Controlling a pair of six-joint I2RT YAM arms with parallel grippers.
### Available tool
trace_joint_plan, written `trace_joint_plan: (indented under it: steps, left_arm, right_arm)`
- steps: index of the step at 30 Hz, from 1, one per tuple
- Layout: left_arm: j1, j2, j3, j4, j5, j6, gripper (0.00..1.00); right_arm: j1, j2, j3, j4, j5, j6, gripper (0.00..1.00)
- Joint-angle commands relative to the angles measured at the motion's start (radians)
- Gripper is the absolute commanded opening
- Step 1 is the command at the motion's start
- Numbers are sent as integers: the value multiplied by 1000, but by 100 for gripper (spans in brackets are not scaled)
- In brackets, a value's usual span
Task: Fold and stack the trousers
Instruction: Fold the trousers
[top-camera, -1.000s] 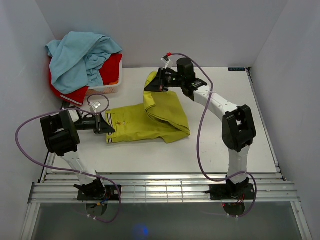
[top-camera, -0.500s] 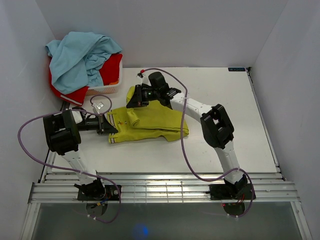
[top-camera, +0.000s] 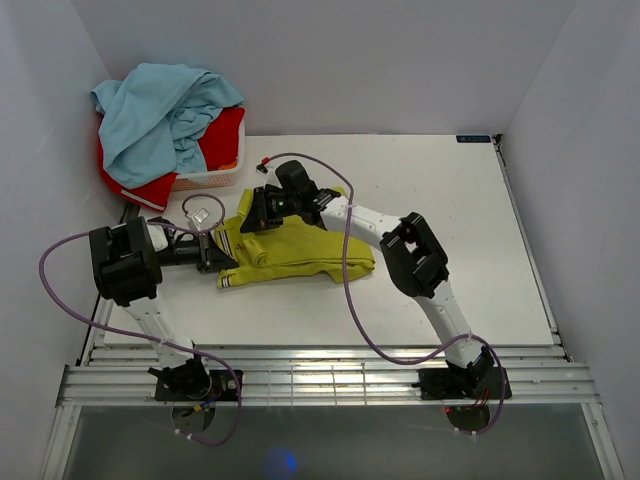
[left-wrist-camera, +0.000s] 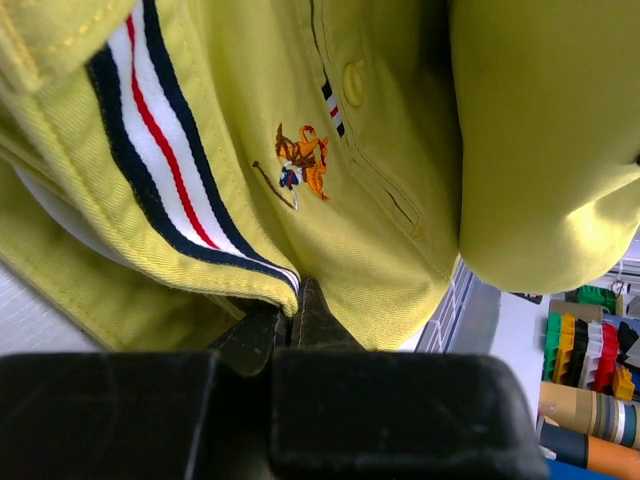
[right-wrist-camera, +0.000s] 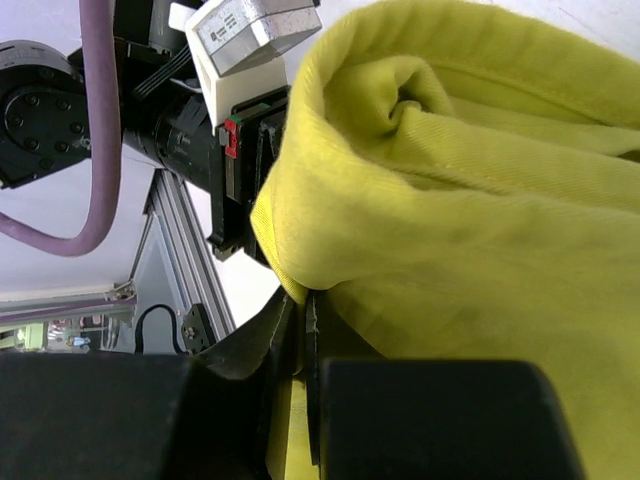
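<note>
Lying on the counter just on the near side of the white basket and reaching off to its right, the trousers are doubled over, the legs folded back across the seat toward the basket. The left hand sits straight in front of the basket at the trousers' waist end. Its wrist view shows the fingers pinched narrow on the waistband edge, right below the striped band, with a small embroidered emblem and a button on the cloth beyond. The right hand is close by the basket's near right corner, its fingers clamped on a thin pinch of the yellow-green leg cloth. A light blue garment and a red garment are heaped in the basket.
</note>
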Motion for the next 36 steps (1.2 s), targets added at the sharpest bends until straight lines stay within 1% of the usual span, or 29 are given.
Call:
trace_joint_plan:
  steps: [1,6,11,15,21,22,24,25,26,27,28,29,30,31,32,33,34,35,36]
  left_arm:
    - [-12,0,-25,44,17,0,0]
    - [-12,2,-47,81,-5,-25,0]
    - [-10,17,-58,125,-3,-65,0]
    - [-12,28,-56,144,17,-88,0]
    - [-12,25,-62,160,10,-105,0]
    - [-12,22,-61,160,10,-114,5]
    - [4,3,-70,163,24,-126,26]
    - [13,-14,-79,191,29,-144,39]
    - [43,-59,-93,211,30,-204,59]
    - [62,-87,-119,228,24,-233,65]
    - [80,-115,-127,243,15,-256,69]
    - [120,-170,-134,246,14,-282,77]
    - [142,-199,-143,249,1,-293,86]
    - [157,-225,-143,242,-21,-298,94]
    - [181,-251,-142,227,-48,-296,98]
    - [194,-289,-137,208,-65,-269,98]
    - [202,-302,-131,164,-71,-249,98]
    - [209,-311,-128,139,-83,-231,98]
    - [209,-320,-125,121,-106,-214,98]
  right_arm:
    - [39,14,85,76,0,39,8]
    - [45,14,128,45,15,74,8]
    - [48,-8,111,17,27,107,8]
    - [65,27,111,25,35,122,8]
    - [94,109,191,56,47,127,8]
    - [97,116,194,59,47,127,8]
    - [100,135,189,60,53,127,8]
    - [99,139,188,63,59,127,8]
    - [96,145,186,63,60,125,8]
    - [94,146,185,66,60,122,8]
    - [94,146,185,73,58,122,8]
    - [93,143,179,80,53,122,8]
    - [93,141,176,92,47,122,13]
    - [93,139,171,105,35,122,24]
    - [94,132,166,125,30,122,35]
    - [93,130,159,132,26,120,53]
    - [93,127,159,137,18,116,57]
    - [87,118,156,146,12,113,57]
    - [85,110,143,154,6,107,62]
